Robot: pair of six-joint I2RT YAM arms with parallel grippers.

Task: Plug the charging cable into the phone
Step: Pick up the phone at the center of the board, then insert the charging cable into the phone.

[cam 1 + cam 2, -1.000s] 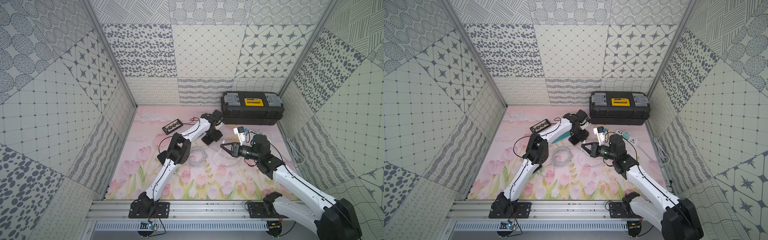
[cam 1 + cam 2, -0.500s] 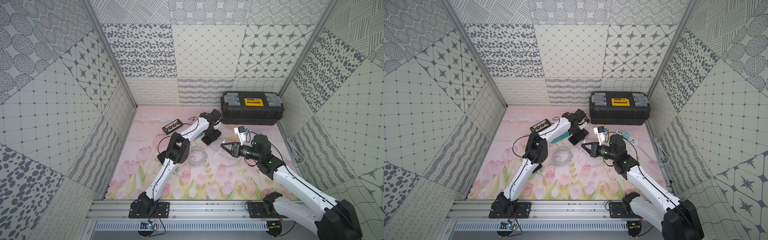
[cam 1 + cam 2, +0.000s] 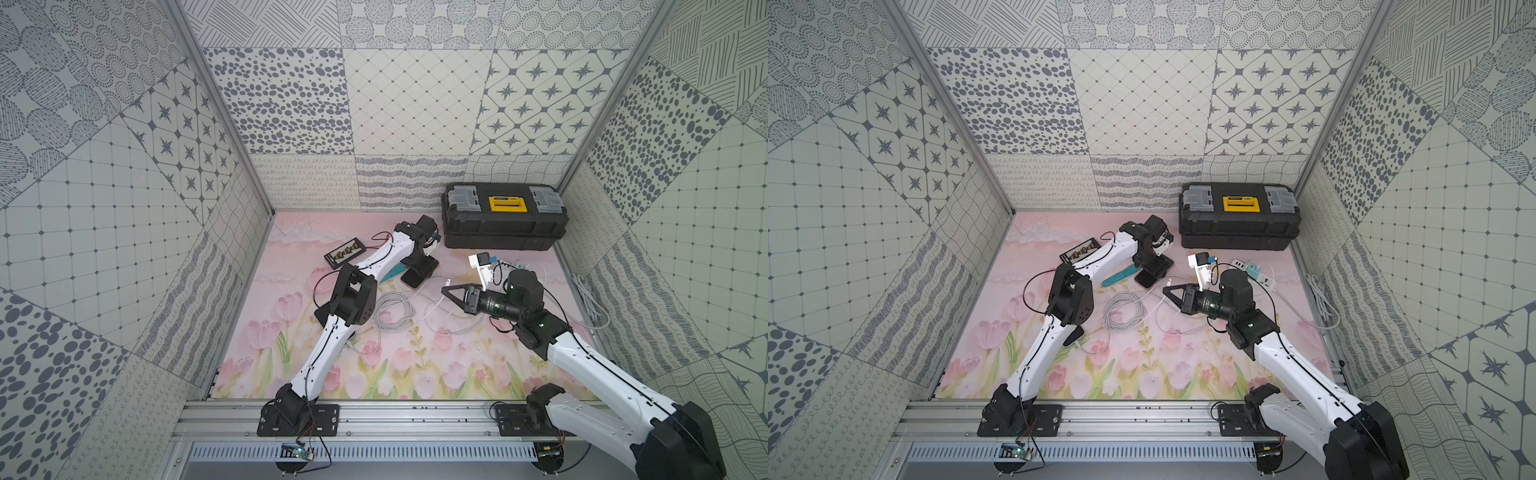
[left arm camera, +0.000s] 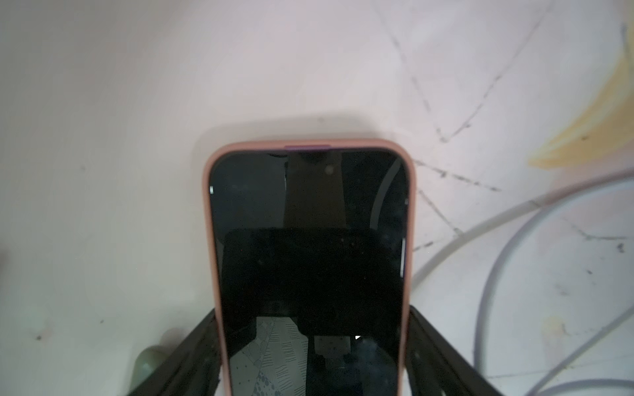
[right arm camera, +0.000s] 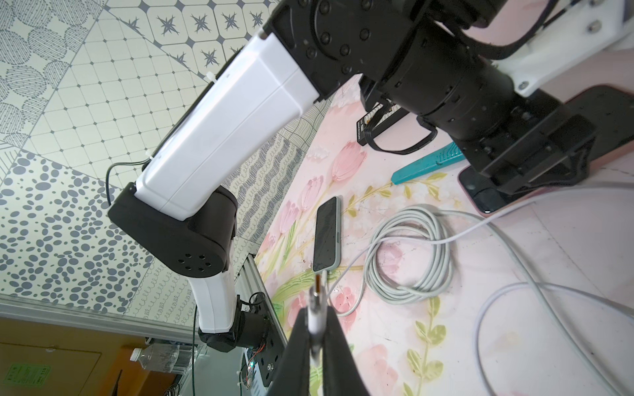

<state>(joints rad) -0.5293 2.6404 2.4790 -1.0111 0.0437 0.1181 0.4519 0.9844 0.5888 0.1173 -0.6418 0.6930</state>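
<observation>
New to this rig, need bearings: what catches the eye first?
On the flowered mat, the left gripper has its jaws against the sides of a pink-cased phone. The right gripper pinches a white cable plug nearby; a black toolbox with a yellow latch sits at the back.

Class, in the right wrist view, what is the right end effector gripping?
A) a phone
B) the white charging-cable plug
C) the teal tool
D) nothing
B: the right end effector is shut on the white charging-cable plug, whose metal tip sticks out beyond it.
</observation>
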